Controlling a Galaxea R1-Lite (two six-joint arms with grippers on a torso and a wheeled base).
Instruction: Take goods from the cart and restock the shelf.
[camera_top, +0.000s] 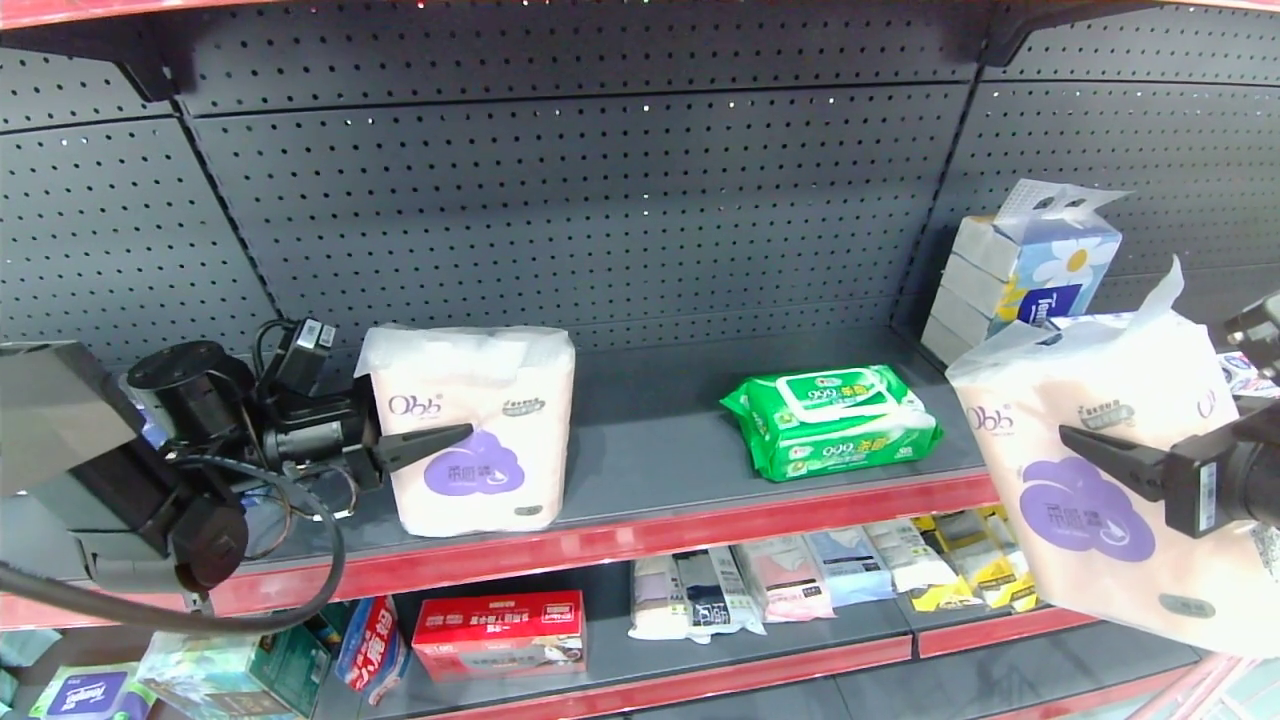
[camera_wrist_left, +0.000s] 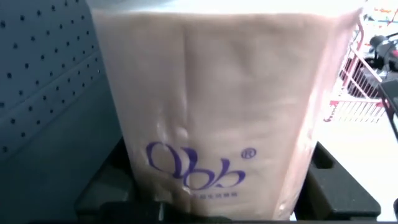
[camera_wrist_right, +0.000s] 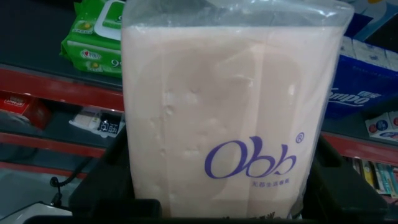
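Left claw (camera_top: 455, 415) is gripping the shelved tissue pack (camera_top: 505, 375), right claw (camera_top: 1085, 432) the raised tissue pack (camera_top: 1090, 545). Probably best lowering it upright onto the shelf (camera_top: 650, 455) ahead of that claw.

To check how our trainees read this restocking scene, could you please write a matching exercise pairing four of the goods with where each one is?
Things:
1. left tissue pack
2. right tissue pack
3. green wipes pack
4. red box

Places:
a. lying flat on the upper shelf
b. standing on the upper shelf, in the left gripper
c. held off the shelves, in the right gripper
d. on the lower shelf

Pairs: 1-b, 2-c, 3-a, 4-d.
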